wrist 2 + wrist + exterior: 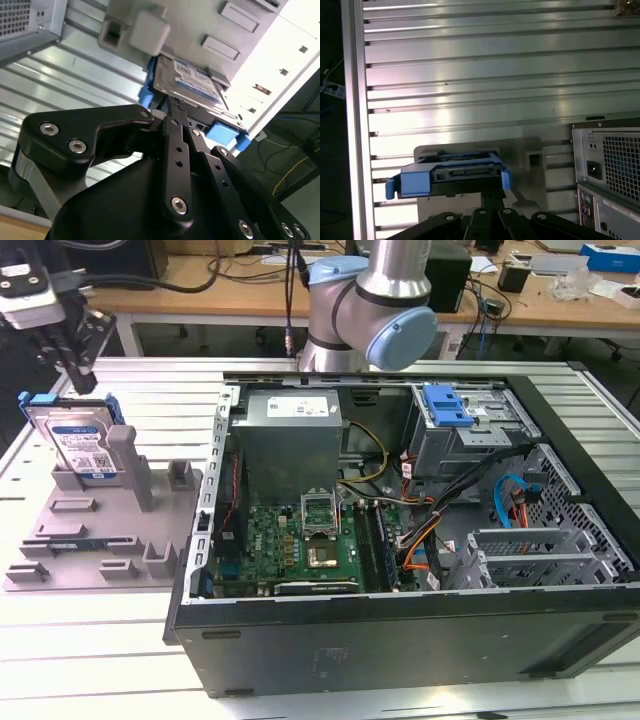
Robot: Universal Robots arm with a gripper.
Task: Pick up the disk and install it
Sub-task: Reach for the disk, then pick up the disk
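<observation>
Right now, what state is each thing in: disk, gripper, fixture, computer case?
disk: standing on edge in the grey fixture plate, not lifted out.
gripper: at the disk's upper edge; contact unclear.
grey fixture plate: flat on the table, holding the disk.
computer case: lying on its side, panel off, interior exposed.

The flat rectangular silver metal disk (82, 445) has a blue-and-white label and a blue plastic rail frame. The moulded plastic fixture plate (70, 540) is plain grey. The jointed metal pincer (78, 375) is black. The aluminium table (100, 640) is pale silver, ribbed in parallel lines. The open steel computer case (400, 640) is black, its circuit board (290, 540) green.
</observation>
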